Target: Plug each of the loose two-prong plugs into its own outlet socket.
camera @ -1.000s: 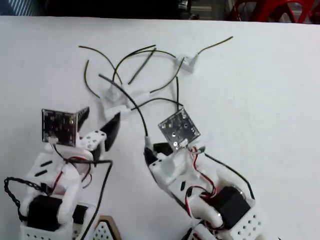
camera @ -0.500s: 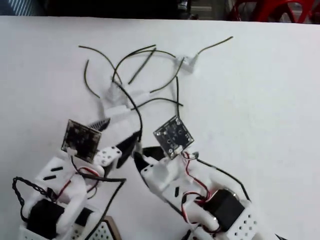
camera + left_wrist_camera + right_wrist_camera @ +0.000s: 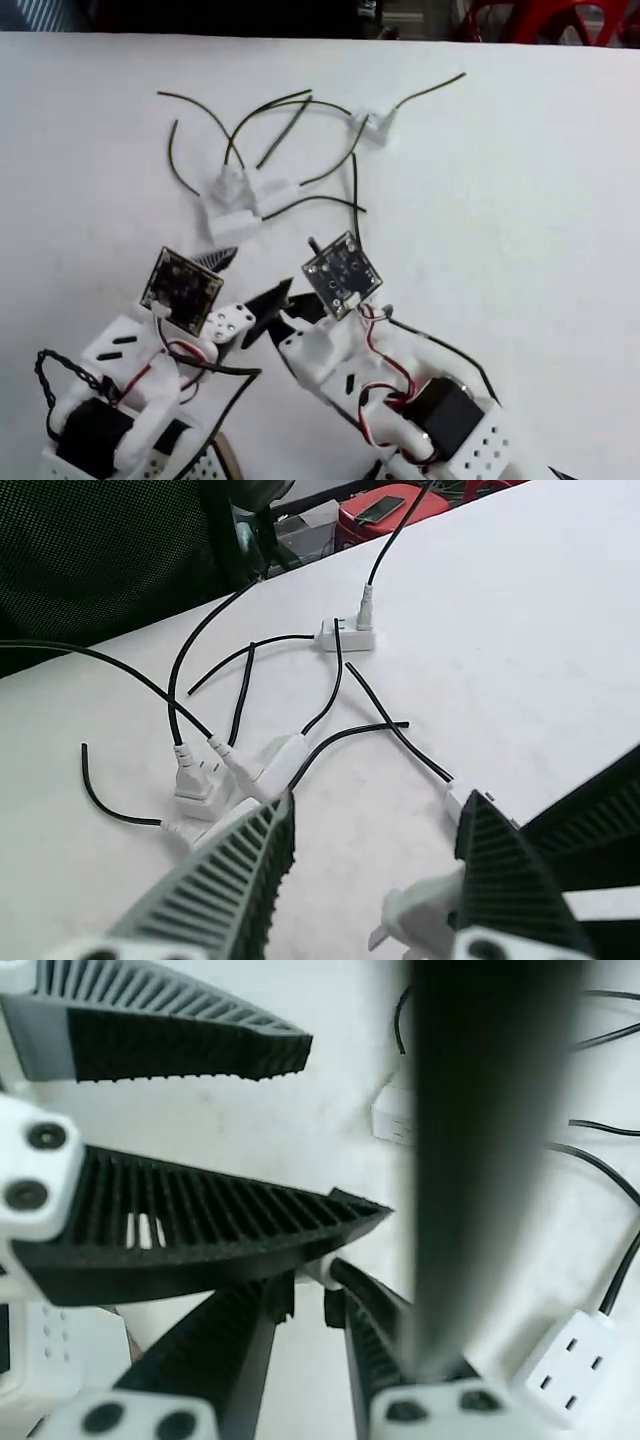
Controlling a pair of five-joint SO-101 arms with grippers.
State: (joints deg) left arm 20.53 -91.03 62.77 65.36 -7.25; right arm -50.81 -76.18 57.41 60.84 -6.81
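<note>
White table (image 3: 520,200), cords (image 3: 283,132) tangled at eleven o'clock, red object (image 3: 540,20) beyond at one; left gripper (image 3: 378,805) spread wide, right gripper (image 3: 310,1285) pinching a plug (image 3: 420,915).

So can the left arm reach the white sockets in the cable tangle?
Probably yes. The left gripper is open and faces the white sockets, which lie just past its fingertips. Only loose cables lie around them; the right gripper, shut on a plug, sits beside it.
</note>
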